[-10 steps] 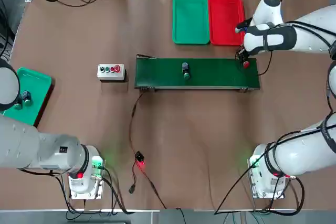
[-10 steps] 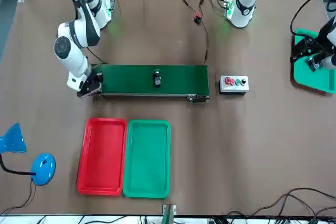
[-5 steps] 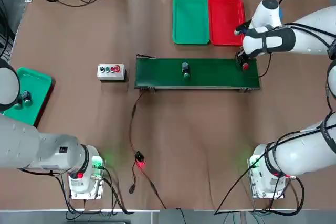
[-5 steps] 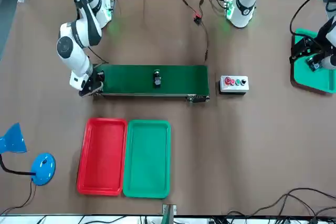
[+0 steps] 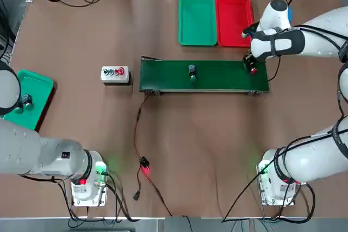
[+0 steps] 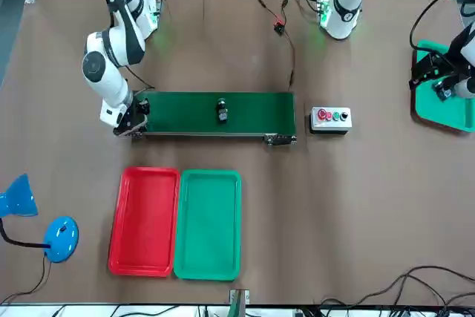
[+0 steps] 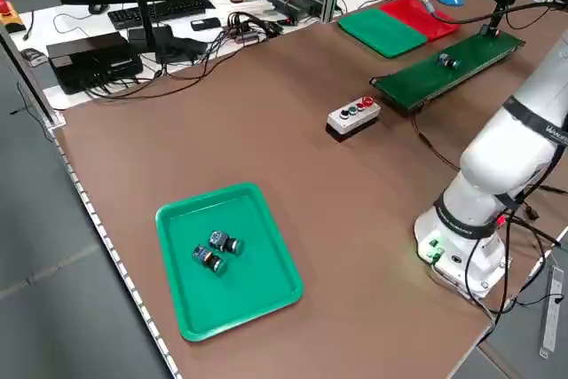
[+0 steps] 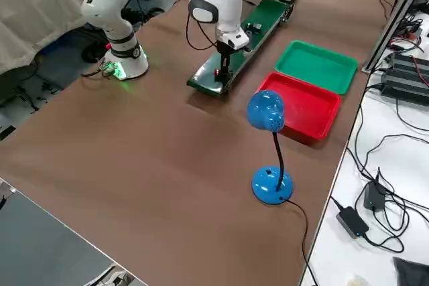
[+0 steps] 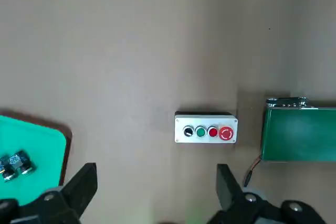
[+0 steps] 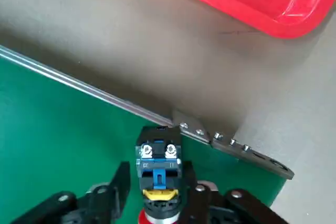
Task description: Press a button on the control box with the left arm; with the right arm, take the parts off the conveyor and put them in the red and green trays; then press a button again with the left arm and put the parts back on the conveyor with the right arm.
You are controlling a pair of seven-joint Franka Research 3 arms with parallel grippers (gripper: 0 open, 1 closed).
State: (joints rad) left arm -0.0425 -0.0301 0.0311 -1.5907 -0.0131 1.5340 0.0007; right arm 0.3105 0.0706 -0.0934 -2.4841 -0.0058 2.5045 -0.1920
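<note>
The right gripper (image 10: 157, 203) stood on the conveyor's (image 5: 217, 77) end, jaws loosened around the red-capped part (image 10: 158, 174); the left gripper's (image 9: 156, 192) jaws were spread wide.

The conveyor (image 5: 204, 76) is laid across the middle of the table (image 5: 81, 31). The control box (image 5: 115, 74) is set just off its left end. Two trays (image 5: 216, 20) are placed side by side toward the far edge. One part (image 5: 192, 73) rests mid-belt, another (image 5: 253, 68) at its right end.
</note>
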